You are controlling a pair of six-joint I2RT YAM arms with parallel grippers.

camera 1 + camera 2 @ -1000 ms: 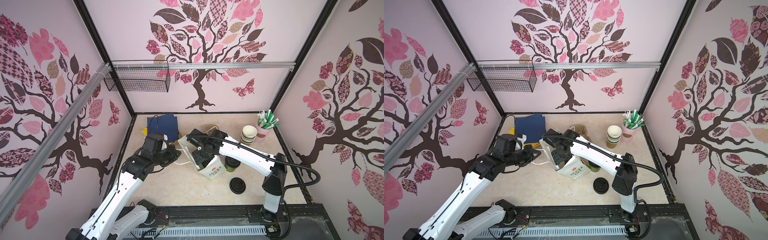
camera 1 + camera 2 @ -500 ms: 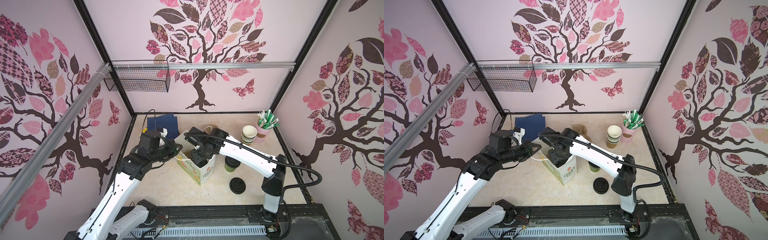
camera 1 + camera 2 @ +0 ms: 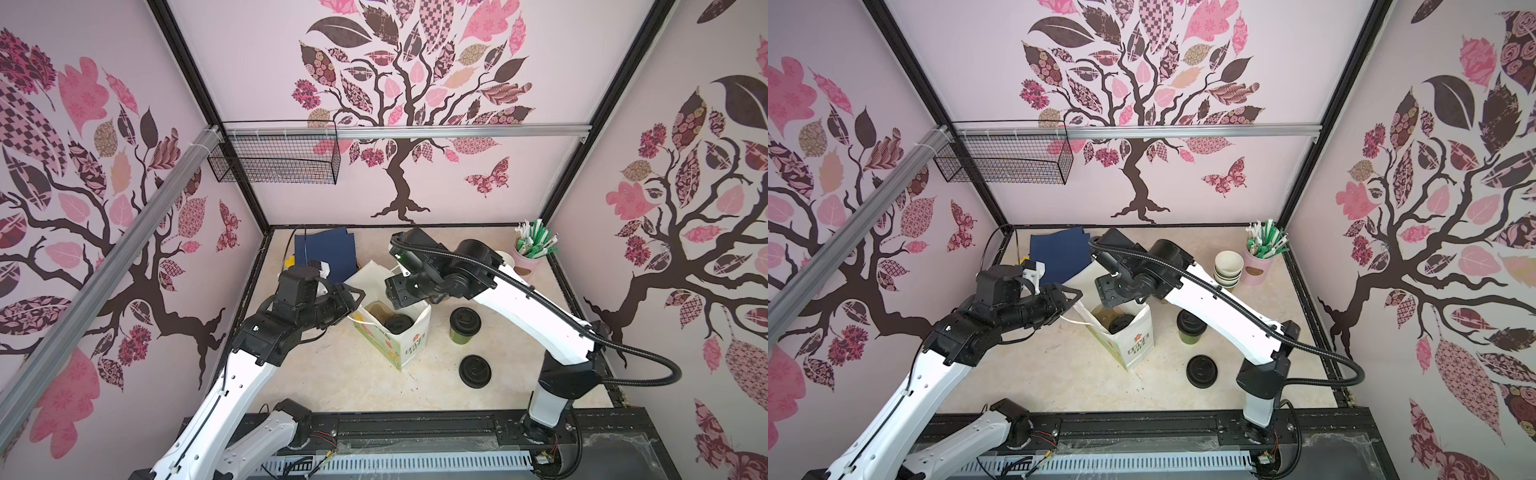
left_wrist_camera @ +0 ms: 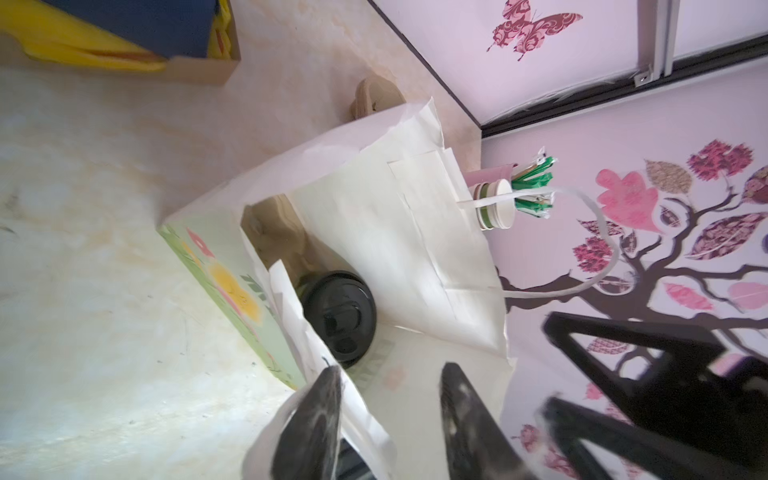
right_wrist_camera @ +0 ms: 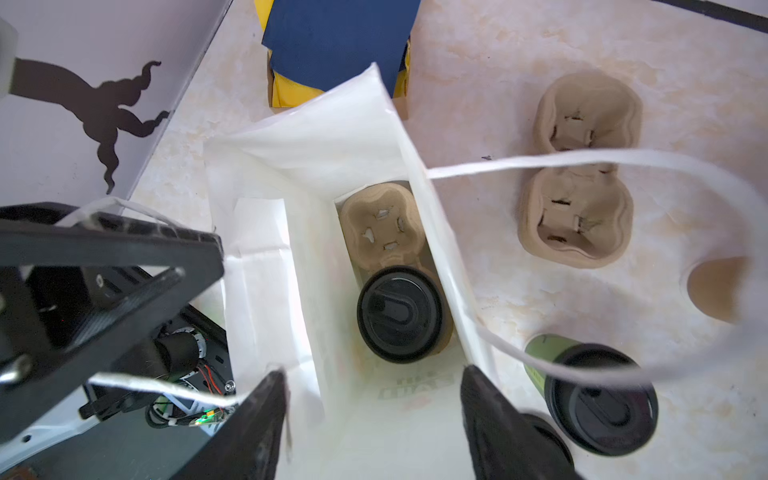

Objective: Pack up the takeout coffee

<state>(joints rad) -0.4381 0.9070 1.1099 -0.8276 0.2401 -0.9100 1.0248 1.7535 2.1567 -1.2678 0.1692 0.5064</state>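
Over the bag (image 3: 409, 345), my left end effector (image 4: 390, 368) and right end effector (image 5: 374, 372) stood open; carrier (image 5: 380, 224) presumably held one cup (image 5: 401, 313) upright inside, second cup (image 3: 464, 326) outside.

cup (image 5: 400, 313) body hidden deep in bag (image 5: 266, 249), only top showing, nested cups (image 3: 506, 258) seemingly behind right arm (image 3: 532, 311)

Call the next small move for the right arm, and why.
Probably lift the right gripper clear of the bag and swing to the second lidded cup on the table beside it. Jaws open and empty; the first cup already sits in the carrier inside, one slot free.
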